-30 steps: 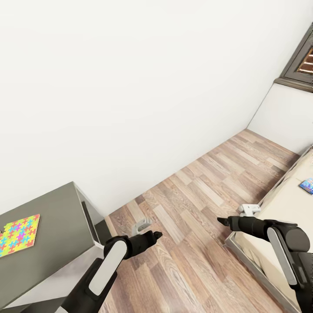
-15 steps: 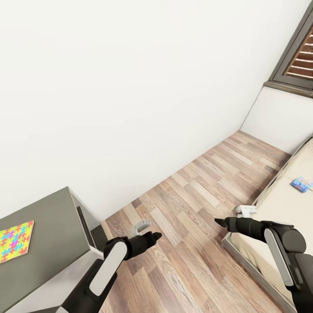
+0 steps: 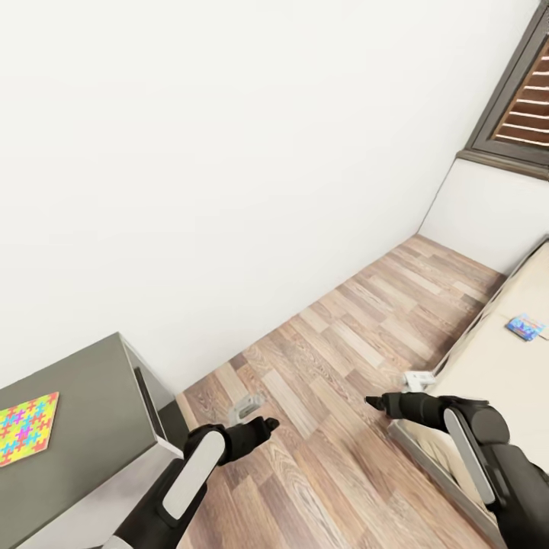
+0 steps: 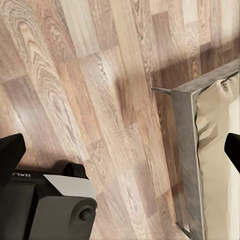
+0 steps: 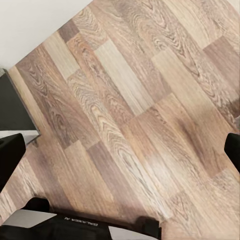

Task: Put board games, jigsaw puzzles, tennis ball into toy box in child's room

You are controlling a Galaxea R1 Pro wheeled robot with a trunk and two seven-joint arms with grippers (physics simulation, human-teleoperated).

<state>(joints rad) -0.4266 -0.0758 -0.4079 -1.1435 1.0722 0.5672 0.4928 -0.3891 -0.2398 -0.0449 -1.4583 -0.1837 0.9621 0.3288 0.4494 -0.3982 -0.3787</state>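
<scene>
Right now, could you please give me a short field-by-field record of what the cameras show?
setting: wood-plank floor, white wall
table: head view's lower left
jigsaw puzzle: flat on the table
bed: head view's right
blue board game: lying on the bed
left gripper: over the floor, empty
right gripper: over the floor near the bed's corner, empty

Wood-plank floor (image 3: pixel 358 343), matt grey table (image 3: pixel 84 396), cloth bed (image 3: pixel 511 366)

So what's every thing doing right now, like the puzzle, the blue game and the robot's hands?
jigsaw puzzle: flat on the dark-grey table.
blue board game: flat on the bed, untouched.
left gripper: over the floor, holding nothing.
right gripper: over the floor, holding nothing.
</scene>
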